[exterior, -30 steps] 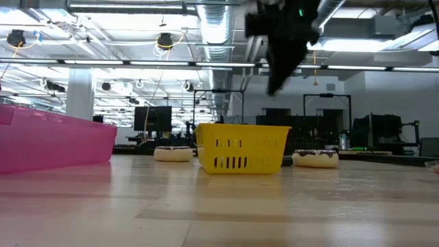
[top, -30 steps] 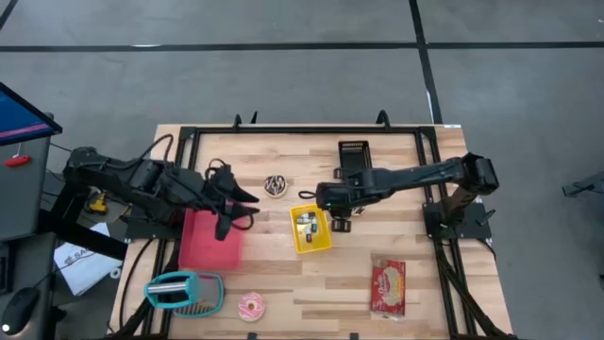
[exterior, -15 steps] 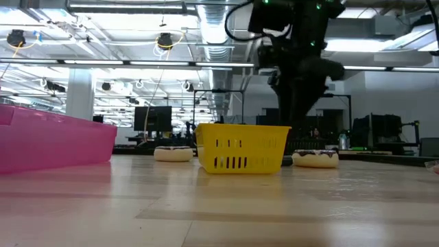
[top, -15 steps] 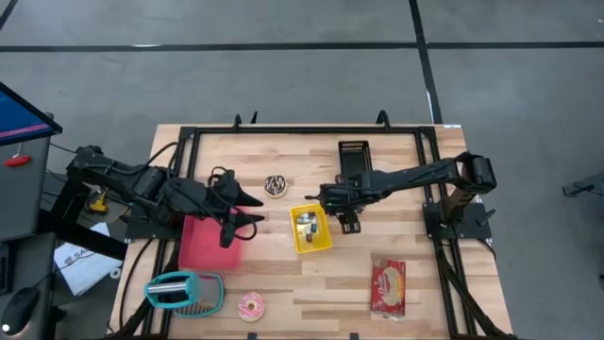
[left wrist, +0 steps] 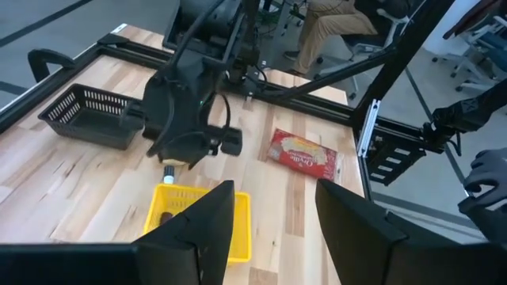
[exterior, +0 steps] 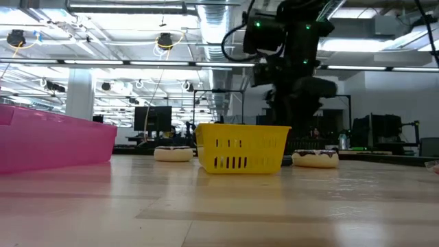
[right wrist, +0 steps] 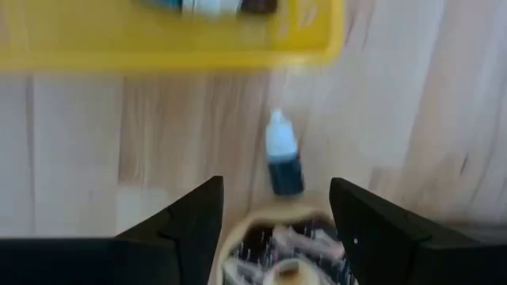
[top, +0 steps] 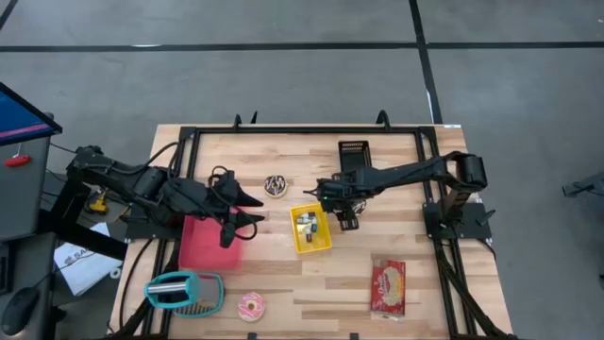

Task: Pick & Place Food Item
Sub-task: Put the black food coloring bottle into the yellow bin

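My right gripper (top: 342, 213) (right wrist: 277, 229) hangs open, pointing down, just right of the yellow basket (top: 310, 229) (exterior: 242, 146). Below it a chocolate-iced doughnut (right wrist: 277, 255) (exterior: 315, 158) lies on the table. The fingers stand on either side of it and above it, without touching. The arm partly hides this doughnut in the high view. A small dark bottle (right wrist: 283, 162) lies between doughnut and basket. The basket holds some small items. My left gripper (top: 253, 211) (left wrist: 273, 229) waits open over the right edge of the pink bin (top: 209, 242).
A second chocolate doughnut (top: 276, 185) (exterior: 173, 154) lies left of the right gripper. At the far side lies a black basket (top: 352, 156). Near the front edge are a red snack packet (top: 388, 285), a pink doughnut (top: 251, 306) and a teal holder (top: 184, 291).
My right gripper has come down toward the table beside the yellow basket and tipped more steeply downward. The things on the table have stayed where they were.
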Controlling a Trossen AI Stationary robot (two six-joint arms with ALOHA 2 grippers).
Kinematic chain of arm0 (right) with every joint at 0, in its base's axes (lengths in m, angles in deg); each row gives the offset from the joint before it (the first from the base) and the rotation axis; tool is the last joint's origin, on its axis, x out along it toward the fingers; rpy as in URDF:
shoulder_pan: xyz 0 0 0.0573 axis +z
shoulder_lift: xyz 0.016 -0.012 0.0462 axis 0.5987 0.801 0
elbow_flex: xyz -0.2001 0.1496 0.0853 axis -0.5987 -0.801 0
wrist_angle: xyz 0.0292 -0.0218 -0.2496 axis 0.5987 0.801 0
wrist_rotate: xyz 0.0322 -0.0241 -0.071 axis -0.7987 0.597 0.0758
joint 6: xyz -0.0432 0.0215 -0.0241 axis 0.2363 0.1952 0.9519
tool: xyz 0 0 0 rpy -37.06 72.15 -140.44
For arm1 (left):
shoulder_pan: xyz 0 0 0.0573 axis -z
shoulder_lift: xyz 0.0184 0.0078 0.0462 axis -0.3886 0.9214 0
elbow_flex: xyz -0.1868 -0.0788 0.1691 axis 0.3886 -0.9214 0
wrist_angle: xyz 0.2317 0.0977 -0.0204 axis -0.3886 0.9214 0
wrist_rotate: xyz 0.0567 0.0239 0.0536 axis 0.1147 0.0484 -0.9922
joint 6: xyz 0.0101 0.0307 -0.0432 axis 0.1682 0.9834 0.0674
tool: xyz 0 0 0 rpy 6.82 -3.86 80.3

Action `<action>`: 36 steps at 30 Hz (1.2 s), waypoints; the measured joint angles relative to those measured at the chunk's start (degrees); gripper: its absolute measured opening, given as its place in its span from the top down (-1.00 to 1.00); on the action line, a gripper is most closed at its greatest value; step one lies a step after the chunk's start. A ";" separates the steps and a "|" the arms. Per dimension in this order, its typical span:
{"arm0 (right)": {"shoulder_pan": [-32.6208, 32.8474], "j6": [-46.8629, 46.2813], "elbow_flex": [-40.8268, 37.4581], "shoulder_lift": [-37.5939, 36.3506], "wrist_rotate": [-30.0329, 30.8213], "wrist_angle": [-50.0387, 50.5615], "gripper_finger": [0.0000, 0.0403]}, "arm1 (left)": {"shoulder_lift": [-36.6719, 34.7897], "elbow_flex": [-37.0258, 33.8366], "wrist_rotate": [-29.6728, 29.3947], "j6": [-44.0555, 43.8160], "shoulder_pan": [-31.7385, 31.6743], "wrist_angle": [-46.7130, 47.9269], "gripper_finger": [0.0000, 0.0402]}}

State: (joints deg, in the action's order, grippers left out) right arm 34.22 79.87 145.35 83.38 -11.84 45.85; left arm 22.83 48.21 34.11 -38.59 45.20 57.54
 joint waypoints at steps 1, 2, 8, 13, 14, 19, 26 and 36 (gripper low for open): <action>-0.24 0.62 0.23 0.48 -0.12 0.01 -0.11 | -0.02 0.00 -0.02 -0.08 0.00 -0.03 0.13; -0.42 1.21 0.42 0.88 -0.28 -1.02 -0.11 | -0.02 0.00 -0.02 -0.08 0.00 -0.07 0.13; -1.24 1.56 0.16 1.62 -2.70 -1.07 -0.11 | -0.02 0.00 0.00 -0.22 -0.33 0.00 0.13; -0.98 2.92 0.23 2.72 -2.89 -2.51 -0.11 | -0.02 0.00 0.00 -0.23 -0.33 0.02 0.14; -0.88 3.00 0.28 3.15 -2.88 -3.02 -0.11 | -0.02 0.00 0.00 -0.23 -0.33 0.04 0.14; -1.05 3.03 0.20 4.16 -2.69 -3.87 -0.11 | -0.02 0.00 0.00 -0.41 -0.33 0.06 0.14; -1.37 3.28 0.27 6.01 -2.52 -5.74 -0.10 | -0.02 0.00 0.00 -0.67 -0.33 -0.22 0.14; -1.34 3.27 0.45 8.64 -2.81 -4.62 0.17 | -0.02 0.00 0.00 -1.45 -0.33 -1.22 0.14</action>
State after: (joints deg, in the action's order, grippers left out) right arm 32.88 83.14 145.80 92.03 -14.66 41.22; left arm 22.81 48.21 34.11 -40.04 44.87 56.33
